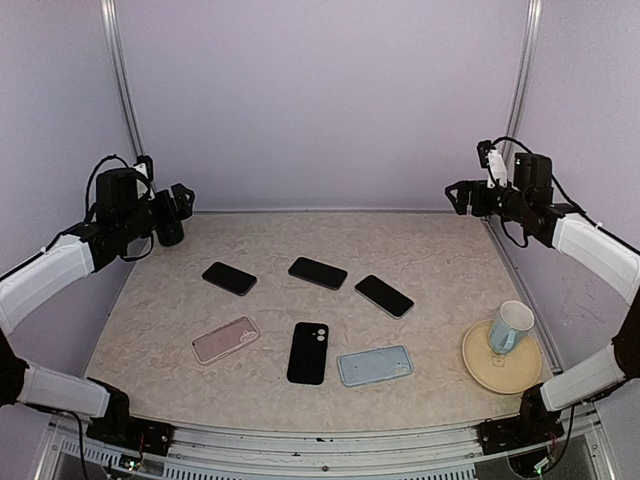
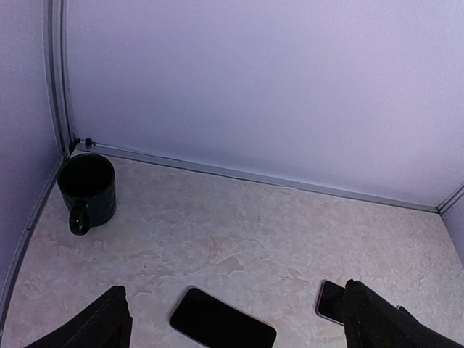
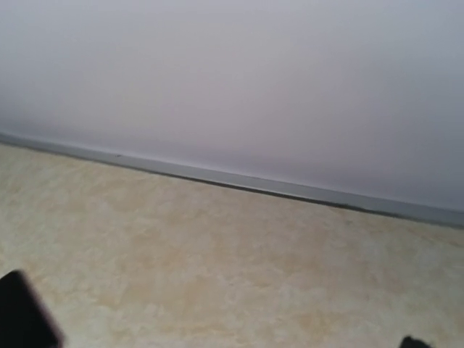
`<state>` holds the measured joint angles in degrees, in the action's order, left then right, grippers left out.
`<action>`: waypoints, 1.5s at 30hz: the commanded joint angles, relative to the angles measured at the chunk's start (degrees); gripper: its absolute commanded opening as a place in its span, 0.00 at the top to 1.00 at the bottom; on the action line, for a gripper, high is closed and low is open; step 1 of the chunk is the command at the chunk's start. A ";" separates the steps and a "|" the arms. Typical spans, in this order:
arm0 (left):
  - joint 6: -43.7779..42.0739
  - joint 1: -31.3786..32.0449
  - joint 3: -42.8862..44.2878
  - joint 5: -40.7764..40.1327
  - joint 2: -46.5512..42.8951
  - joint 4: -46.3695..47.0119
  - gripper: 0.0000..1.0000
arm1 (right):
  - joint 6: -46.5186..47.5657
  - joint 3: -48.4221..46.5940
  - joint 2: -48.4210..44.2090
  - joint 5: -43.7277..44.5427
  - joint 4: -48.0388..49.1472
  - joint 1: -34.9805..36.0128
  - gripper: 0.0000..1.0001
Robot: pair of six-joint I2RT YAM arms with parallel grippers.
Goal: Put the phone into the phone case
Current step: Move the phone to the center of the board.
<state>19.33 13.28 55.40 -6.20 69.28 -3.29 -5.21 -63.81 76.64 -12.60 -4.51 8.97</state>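
The left gripper (image 1: 175, 215) hangs spread; the right gripper (image 1: 458, 195) does too. The phone (image 1: 229, 278) lies slantwise, closest to the left arm, with the pink case (image 1: 226, 340) just beyond it toward the near edge.

- No text, label, brand, number or sign can be read in any of the three views.
- The pink phone case (image 1: 225, 340), the blue phone case (image 1: 374, 365) and the black phone (image 1: 308, 352) lying between them carry no mark that is legible at this size.
- The pale mug (image 1: 511, 326) and the dark mug (image 2: 87, 190) bear no readable lettering.
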 commanded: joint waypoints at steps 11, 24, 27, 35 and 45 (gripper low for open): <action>9.74 1.29 3.05 -1.74 3.83 -5.94 0.01 | -3.69 4.04 -1.16 -1.59 -0.17 -0.71 0.00; 23.66 5.27 1.22 -2.92 14.91 -8.21 0.01 | -9.83 6.65 3.25 -6.43 4.34 0.98 0.00; 25.41 5.28 1.71 -2.22 17.28 -9.05 0.01 | -10.45 6.26 4.21 -5.00 4.16 1.87 0.00; 28.96 6.56 1.50 -2.04 21.66 -9.81 0.01 | -6.65 3.58 7.35 -0.35 1.80 7.24 0.00; 30.16 7.65 4.36 -6.06 29.59 -13.32 0.01 | -4.70 2.31 7.91 1.92 1.28 10.13 0.00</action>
<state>48.73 20.82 57.54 -9.69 96.20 -14.26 -11.33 -60.16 84.60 -11.46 -3.46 18.35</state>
